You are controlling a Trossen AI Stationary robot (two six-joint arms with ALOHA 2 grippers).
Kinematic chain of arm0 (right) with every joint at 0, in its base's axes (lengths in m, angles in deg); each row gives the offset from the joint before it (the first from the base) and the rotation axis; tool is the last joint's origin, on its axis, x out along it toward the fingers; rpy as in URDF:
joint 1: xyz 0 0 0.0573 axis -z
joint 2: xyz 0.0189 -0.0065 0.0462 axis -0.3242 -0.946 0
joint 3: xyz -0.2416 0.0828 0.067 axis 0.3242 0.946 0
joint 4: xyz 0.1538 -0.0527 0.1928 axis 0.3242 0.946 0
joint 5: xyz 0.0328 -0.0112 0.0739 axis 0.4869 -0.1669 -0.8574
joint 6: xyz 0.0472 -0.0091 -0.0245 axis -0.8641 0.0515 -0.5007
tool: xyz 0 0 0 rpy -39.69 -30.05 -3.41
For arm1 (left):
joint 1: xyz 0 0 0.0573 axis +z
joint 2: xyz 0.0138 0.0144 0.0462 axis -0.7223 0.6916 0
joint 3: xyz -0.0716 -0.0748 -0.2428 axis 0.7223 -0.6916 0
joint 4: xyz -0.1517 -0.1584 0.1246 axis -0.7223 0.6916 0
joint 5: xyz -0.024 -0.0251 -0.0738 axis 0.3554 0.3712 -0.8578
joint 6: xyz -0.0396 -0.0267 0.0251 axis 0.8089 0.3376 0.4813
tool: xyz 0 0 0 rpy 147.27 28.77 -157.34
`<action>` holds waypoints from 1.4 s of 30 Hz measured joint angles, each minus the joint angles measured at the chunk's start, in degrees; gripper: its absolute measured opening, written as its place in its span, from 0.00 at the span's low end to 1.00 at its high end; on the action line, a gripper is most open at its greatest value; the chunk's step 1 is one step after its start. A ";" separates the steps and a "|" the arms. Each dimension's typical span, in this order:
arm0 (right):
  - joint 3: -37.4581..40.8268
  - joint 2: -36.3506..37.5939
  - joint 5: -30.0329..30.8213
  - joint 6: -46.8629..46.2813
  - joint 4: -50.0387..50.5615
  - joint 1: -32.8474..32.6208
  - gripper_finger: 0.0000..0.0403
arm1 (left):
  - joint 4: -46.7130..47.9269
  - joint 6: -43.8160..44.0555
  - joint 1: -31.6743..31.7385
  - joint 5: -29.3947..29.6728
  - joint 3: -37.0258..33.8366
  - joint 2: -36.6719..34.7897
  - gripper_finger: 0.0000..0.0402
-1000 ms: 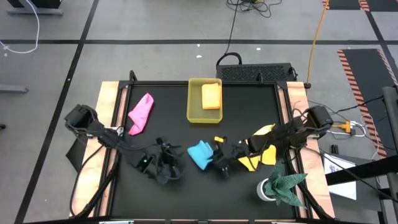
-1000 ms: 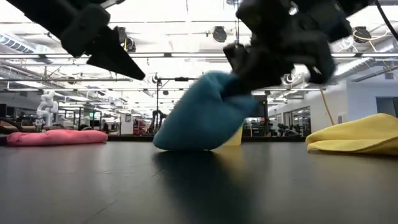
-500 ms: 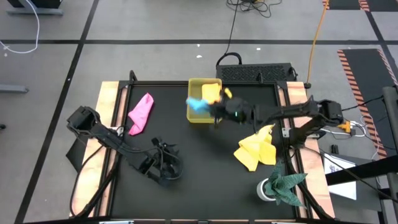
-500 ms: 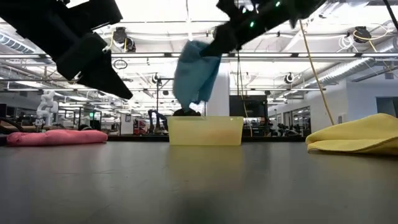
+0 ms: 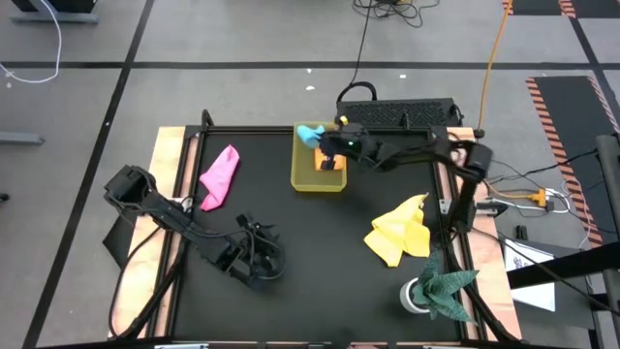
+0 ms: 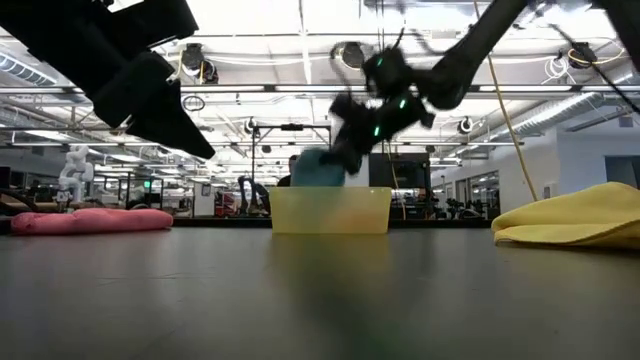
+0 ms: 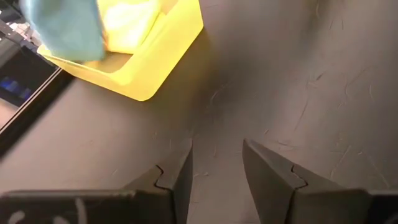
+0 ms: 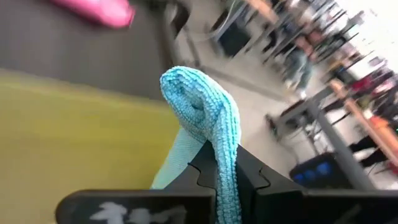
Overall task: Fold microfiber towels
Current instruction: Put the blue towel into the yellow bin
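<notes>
The right tool (image 5: 327,142) was pinching the light blue towel (image 5: 309,134) over the yellow tray (image 5: 302,180) at the counter's far edge; released there, it'd probably drop in still folded.

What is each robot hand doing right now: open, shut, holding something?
Left hand: open, empty, low over the black table.
Right hand: shut on the light blue microfiber towel, over the translucent yellow rectangular tray.
</notes>
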 joint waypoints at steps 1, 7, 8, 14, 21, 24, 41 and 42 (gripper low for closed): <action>-0.82 -1.54 0.01 0.17 0.95 0.04 0.01 | -0.16 -0.02 0.00 0.04 0.00 0.00 0.36; -4.64 -5.15 0.79 3.16 5.92 -0.11 0.01 | -0.22 -0.07 0.00 0.04 0.00 0.00 0.36; -4.85 -4.87 2.46 3.91 5.83 -0.17 0.01 | -0.25 -0.07 0.00 0.04 0.00 0.00 0.36; -5.02 -1.49 20.34 12.88 0.26 -1.48 0.01 | -0.38 -0.09 0.00 -0.23 0.00 0.00 0.36; -5.02 -2.65 13.06 16.63 1.35 -2.05 0.01 | -0.61 -0.07 -0.19 -0.30 0.00 0.00 0.36; -4.95 -4.84 6.33 13.31 5.09 -2.09 0.01 | -0.76 -0.07 -0.20 -0.33 0.00 0.00 0.36; -4.95 -5.15 -14.09 -2.33 12.05 -0.73 0.22 | -0.84 -0.05 -0.17 -0.42 0.00 0.00 0.36; -4.95 -4.84 -16.05 -3.48 12.72 -0.40 0.24 | -0.84 -0.06 -0.17 -0.42 0.00 0.00 0.36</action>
